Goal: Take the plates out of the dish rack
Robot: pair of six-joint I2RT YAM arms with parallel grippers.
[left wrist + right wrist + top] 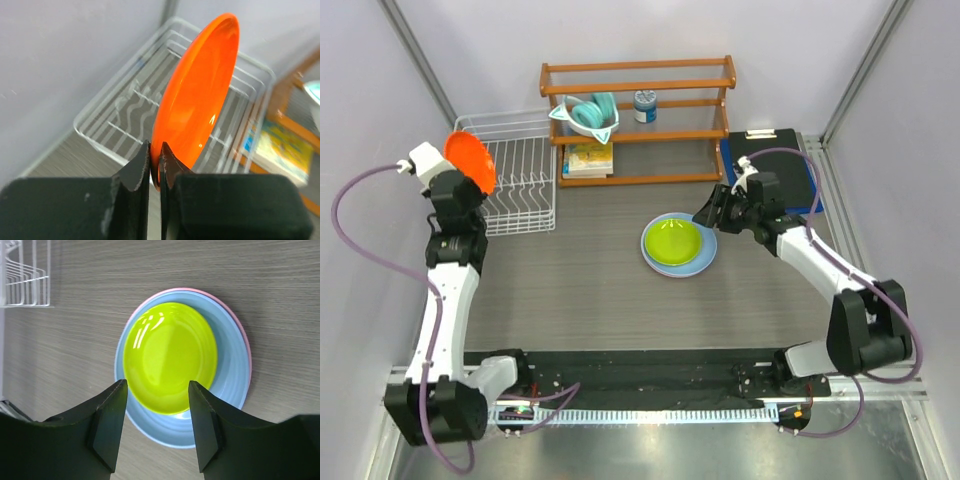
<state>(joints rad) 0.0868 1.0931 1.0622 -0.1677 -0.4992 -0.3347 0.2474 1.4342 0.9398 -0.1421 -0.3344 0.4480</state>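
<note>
My left gripper (155, 152) is shut on the rim of the orange plate (197, 95) and holds it on edge above the white wire dish rack (115, 127); in the top view the plate (471, 160) hangs over the rack's (520, 190) left side. The rack holds no other plates. The lime green plate (672, 241) lies on the light blue plate (702, 262), which lies on the pink plate (240, 325), stacked on the table. My right gripper (156, 407) is open and empty, above the back right edge of the stack (170, 357).
A wooden shelf (640, 120) stands behind, with a teal eared bowl (588, 113), a small can (645, 105) and a book (588, 160). A black clipboard (775, 165) lies at the back right. Walls close in on left and right.
</note>
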